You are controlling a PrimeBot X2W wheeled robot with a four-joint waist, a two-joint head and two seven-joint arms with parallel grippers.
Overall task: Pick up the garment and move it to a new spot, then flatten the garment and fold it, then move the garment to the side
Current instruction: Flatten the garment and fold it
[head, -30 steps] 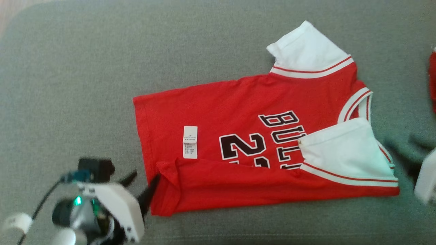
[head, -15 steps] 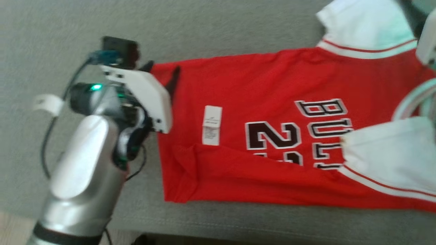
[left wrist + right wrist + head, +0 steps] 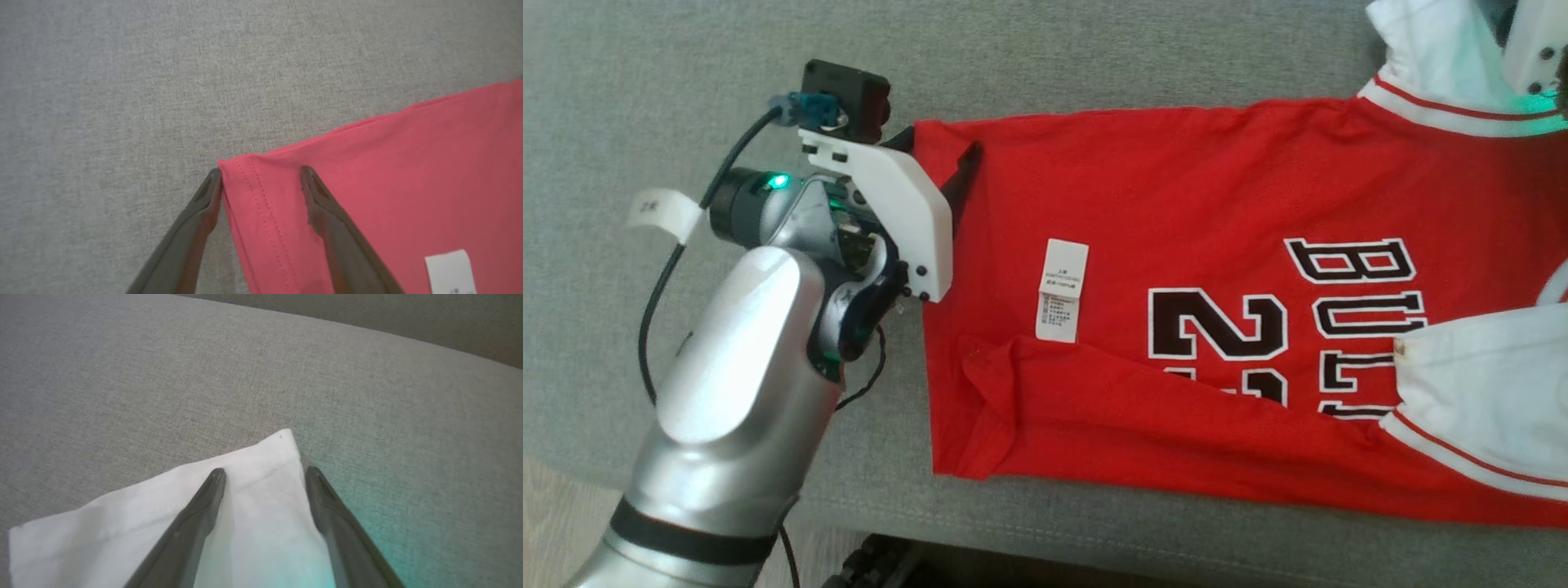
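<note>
1. Because the near side of the garment (image 3: 1176, 204) is already folded over on itself close to the near edge of the cushion (image 3: 1094, 65), with the near sleeve (image 3: 1478, 392) lying on the printed chest, a pull on the far side could drag this fold open or slide it off that edge.
2. The care label (image 3: 1062, 290) lies exposed mid-body. A wrinkle just beside it suggests the cloth bunches easily.
3. Farther on, the left gripper (image 3: 261, 173) stands with its jaws apart over the far hem corner. One finger is on bare cushion just outside the stitching and the other is on red cloth. If it closes too shallow, it may pinch only the top layer, or snag the upholstery.
4. Farthest, the right gripper (image 3: 264, 473) straddles the corner of the far sleeve (image 3: 163, 498), jaws likewise spread, holding nothing. Gripping just the sleeve tip risks stretching the sleeve while the body lags, which would skew the fold.
5. If the two close or lift unevenly, the far edge would likely twist.
</note>
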